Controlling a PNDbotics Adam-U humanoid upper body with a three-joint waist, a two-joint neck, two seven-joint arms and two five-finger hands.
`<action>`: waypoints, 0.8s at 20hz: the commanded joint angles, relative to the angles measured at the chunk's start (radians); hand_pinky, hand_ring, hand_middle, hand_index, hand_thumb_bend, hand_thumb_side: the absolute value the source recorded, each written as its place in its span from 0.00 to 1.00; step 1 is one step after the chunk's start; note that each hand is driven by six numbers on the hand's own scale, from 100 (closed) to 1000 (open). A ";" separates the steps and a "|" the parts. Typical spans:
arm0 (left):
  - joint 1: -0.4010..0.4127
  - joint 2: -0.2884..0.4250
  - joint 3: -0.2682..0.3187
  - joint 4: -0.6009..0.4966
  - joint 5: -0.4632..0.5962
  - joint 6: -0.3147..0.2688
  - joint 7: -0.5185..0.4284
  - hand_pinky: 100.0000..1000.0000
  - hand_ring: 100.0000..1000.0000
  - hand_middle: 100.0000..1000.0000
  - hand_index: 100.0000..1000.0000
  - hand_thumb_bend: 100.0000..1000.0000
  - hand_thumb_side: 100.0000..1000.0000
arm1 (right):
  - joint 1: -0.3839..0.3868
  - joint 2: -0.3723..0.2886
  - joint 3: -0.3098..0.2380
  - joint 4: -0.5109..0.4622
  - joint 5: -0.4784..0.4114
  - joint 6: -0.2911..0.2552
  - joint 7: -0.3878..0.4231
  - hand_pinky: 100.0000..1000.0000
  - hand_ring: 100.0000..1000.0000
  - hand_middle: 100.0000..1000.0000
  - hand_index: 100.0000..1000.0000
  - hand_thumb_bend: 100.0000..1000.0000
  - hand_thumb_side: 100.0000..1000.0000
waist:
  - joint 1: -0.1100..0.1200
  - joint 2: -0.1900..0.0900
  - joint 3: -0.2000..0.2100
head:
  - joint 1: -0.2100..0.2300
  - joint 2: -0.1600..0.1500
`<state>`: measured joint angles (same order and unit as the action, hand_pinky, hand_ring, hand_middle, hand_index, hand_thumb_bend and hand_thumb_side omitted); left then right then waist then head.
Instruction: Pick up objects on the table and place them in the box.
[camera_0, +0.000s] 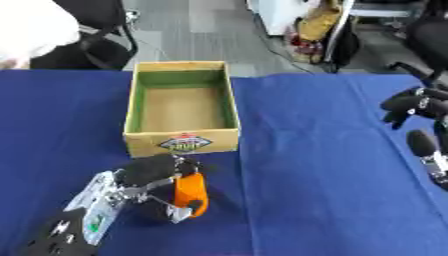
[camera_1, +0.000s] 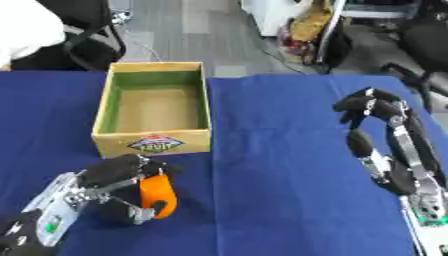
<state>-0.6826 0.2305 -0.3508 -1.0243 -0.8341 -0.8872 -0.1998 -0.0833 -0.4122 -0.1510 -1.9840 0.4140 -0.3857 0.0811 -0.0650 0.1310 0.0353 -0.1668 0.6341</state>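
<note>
An orange object (camera_0: 191, 194) stands on the blue table near the front left, just in front of the box. My left hand (camera_0: 144, 175) comes in from the lower left and has its fingers and thumb curled round the orange object. The cardboard box (camera_0: 135, 102) with green inner walls stands open at the back left of the table, with nothing visible inside. My right hand (camera_1: 385, 135) hovers over the right side of the table, fingers relaxed and slightly bent, holding nothing.
A blue cloth (camera_1: 271, 165) covers the table. Beyond the far edge stand black office chairs (camera_0: 96, 30) and clutter on a grey floor. A white sleeve (camera_0: 26, 27) shows at the upper left corner.
</note>
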 joint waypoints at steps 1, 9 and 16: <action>0.026 0.041 -0.009 0.039 -0.036 -0.004 -0.005 0.00 0.00 0.00 0.19 0.00 0.52 | -0.003 -0.026 -0.008 -0.016 -0.001 -0.002 0.000 0.31 0.44 0.55 0.64 0.42 1.00 | 0.001 -0.005 0.003 | -0.008 0.001; 0.048 0.059 -0.025 0.015 0.091 0.017 -0.074 0.00 0.00 0.00 0.11 0.00 0.59 | 0.001 -0.025 -0.007 -0.016 0.003 -0.002 -0.001 0.31 0.44 0.55 0.64 0.42 1.00 | 0.001 -0.005 0.007 | -0.012 -0.001; 0.048 0.141 -0.050 -0.175 0.321 0.152 -0.241 0.00 0.00 0.00 0.11 0.00 0.55 | 0.009 -0.029 -0.009 -0.016 0.007 0.001 -0.004 0.31 0.44 0.55 0.64 0.42 1.00 | 0.007 -0.011 0.011 | -0.022 0.007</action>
<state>-0.6282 0.3301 -0.3917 -1.1633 -0.5491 -0.7264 -0.3732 -0.0763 -0.4123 -0.1532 -1.9840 0.4172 -0.3853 0.0805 -0.0608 0.1306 0.0454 -0.1757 0.6384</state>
